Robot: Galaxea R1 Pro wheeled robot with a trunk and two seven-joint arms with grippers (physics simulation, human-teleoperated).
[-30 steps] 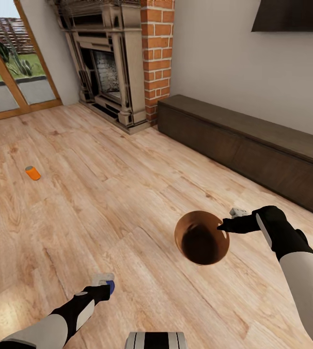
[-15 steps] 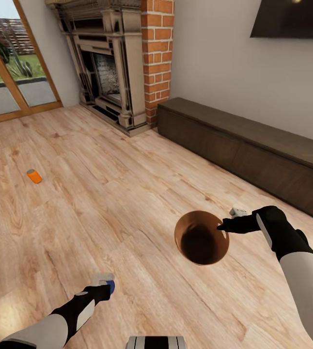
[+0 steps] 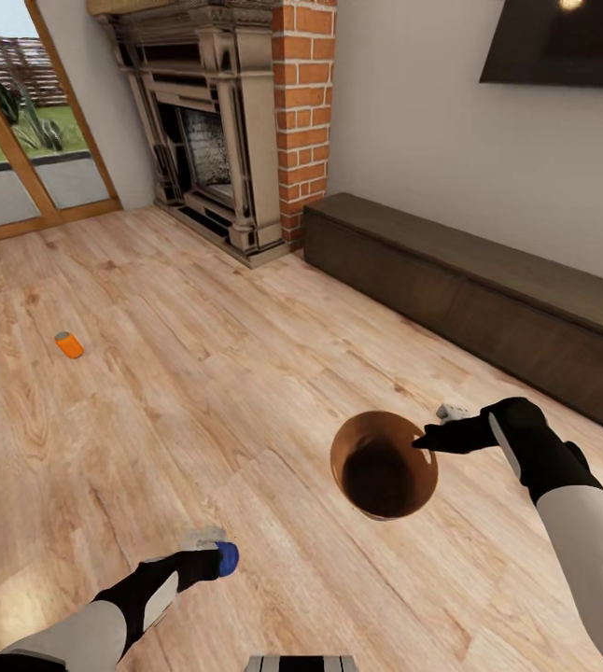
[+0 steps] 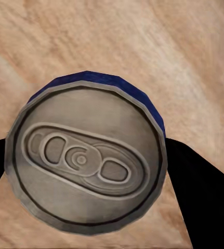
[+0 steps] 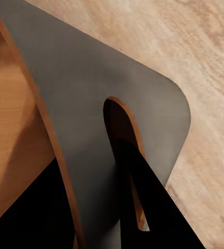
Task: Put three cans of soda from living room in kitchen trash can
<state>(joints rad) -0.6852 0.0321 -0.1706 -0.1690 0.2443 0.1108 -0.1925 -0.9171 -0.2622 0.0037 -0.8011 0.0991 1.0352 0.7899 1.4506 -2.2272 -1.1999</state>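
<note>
holding a blue can (image 3: 228,557), the left pincer (image 3: 216,556) is pinched on its sides low over the wood floor (image 3: 245,373); in the left wrist view the silvery top (image 4: 86,161) faces the camera between dark fingers (image 4: 202,197). right pincer (image 3: 423,441) pinched on the rim of the brown bin (image 3: 383,465), holding it above the floor. orange can (image 3: 69,344) lies on the floor, well apart, toward the glazed door (image 3: 21,159). fireplace (image 3: 217,121) and dark low cabinet (image 3: 488,289) stand along the wall.

Orange can (image 3: 69,345) floor-bound; blue can (image 3: 227,557), bin (image 3: 383,465) aloft.
</note>
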